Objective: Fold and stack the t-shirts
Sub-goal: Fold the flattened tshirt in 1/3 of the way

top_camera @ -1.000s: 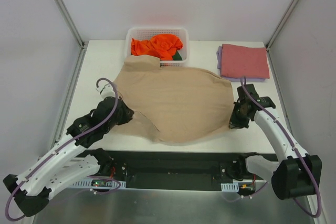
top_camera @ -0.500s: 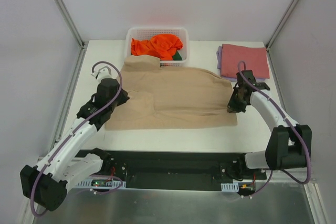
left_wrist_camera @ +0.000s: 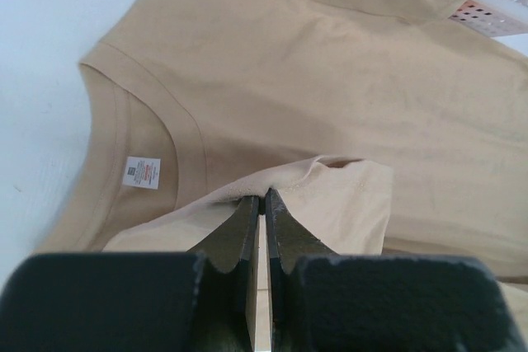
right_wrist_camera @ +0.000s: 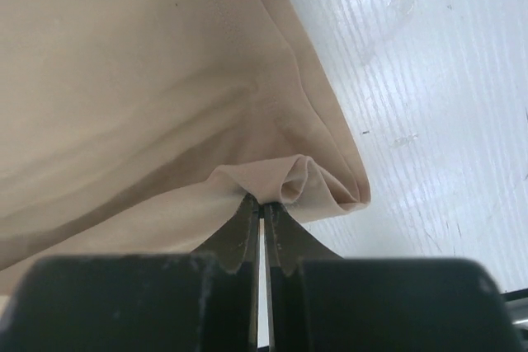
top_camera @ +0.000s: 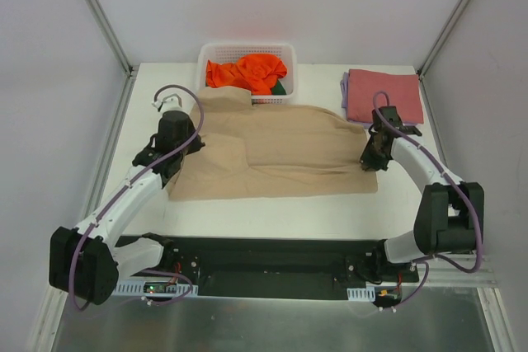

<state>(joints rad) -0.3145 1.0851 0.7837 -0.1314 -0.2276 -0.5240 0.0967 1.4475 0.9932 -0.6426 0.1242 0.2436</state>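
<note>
Lying with its long axis across the table, the beige t-shirt [top_camera: 276, 154] is held at both ends: the left gripper [left_wrist_camera: 261, 204] is pressed together on a fold beside the collar, the right gripper [right_wrist_camera: 262, 206] on the bunched hem corner. Cloth extends ahead of each gripper, toward the white basket [top_camera: 247, 49].

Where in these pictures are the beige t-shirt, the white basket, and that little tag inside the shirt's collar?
beige t-shirt [top_camera: 289, 150]: top view, middle of the spread cloth.
white basket [top_camera: 247, 47]: top view, its far rim.
collar tag [left_wrist_camera: 142, 172]: left wrist view, centre of the white label inside the neckline.
</note>
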